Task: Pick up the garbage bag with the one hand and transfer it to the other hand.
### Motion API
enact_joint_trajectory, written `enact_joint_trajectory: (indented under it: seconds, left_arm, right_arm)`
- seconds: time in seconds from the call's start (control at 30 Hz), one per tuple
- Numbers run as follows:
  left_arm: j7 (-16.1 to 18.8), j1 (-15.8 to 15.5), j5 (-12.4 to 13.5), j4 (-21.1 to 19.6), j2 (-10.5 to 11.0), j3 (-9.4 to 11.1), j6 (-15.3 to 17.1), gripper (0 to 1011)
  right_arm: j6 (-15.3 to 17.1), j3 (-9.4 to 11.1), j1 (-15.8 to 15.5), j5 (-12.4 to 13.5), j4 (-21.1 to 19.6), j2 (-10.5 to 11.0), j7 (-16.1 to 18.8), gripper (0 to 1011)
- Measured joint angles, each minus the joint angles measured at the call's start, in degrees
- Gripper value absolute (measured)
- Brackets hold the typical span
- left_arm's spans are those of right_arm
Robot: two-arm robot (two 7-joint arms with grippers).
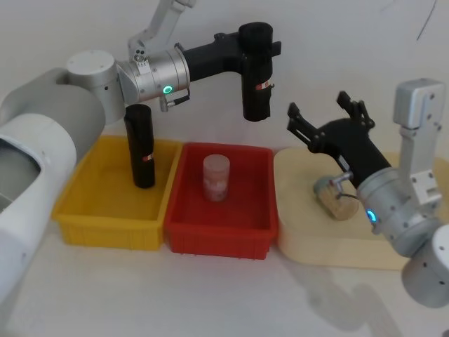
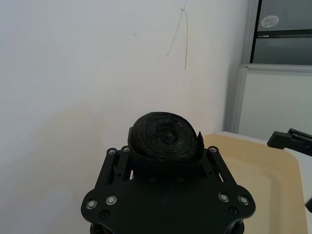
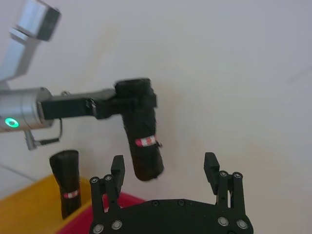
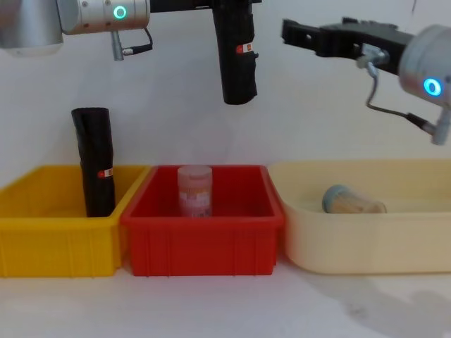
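— Where is the garbage bag (image 1: 256, 91) to be seen?
— It is held in the air at the upper centre of the head view. In the chest view it is seen above the red bin (image 1: 217, 242). It is clamped near its top end by the left gripper (image 1: 258, 43), whose fingers are pressed against it from both sides.
— How is it oriented?
— Its long axis is upright. The free end is pointed down, and a red-and-white label (image 1: 263, 86) is seen on the lower half.
— And the right gripper (image 1: 318, 107)?
— It is found just right of the bag, apart from it. Its fingers are spread wide with nothing between them, and they are aimed toward the bag.
— What can be counted?
— Two black rolls: the held one, and a second roll (image 1: 140, 147) stood upright in the yellow bin (image 1: 105, 232) at the left. Three containers are set side by side: the yellow bin, the red bin and a cream tray (image 1: 330, 249). One translucent jar (image 1: 216, 177) is stood in the red bin, and one tan cylinder (image 1: 335, 199) is laid on its side in the cream tray
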Motion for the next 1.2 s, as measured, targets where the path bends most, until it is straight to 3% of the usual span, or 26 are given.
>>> enact_joint_trajectory:
  seconds: [0.1, 0.33, 0.77, 1.2]
  left_arm:
    - [-0.02, -0.02, 0.0, 0.03, -0.01, 0.0, -0.02, 504]
    - [-0.06, -0.05, 0.0, 0.07, -0.04, 0.0, -0.04, 504]
    - [-0.06, -0.06, 0.0, 0.13, -0.04, 0.0, -0.04, 504]
    - [-0.05, -0.05, 0.0, 0.13, -0.04, 0.0, -0.03, 504]
  right_arm:
    - [-1.95, -0.85, 0.5, -1.35, 0.63, -0.87, -0.55, 1001]
    - [-2.77, -2.12, 1.78, -3.33, 2.05, -2.33, -1.45, 1001]
    - [2.87, -4.15, 5.85, -6.9, 6.87, -4.84, -2.53, 1001]
    - [5.62, -3.9, 10.05, -8.0, 11.71, -7.74, -3.87, 1001]
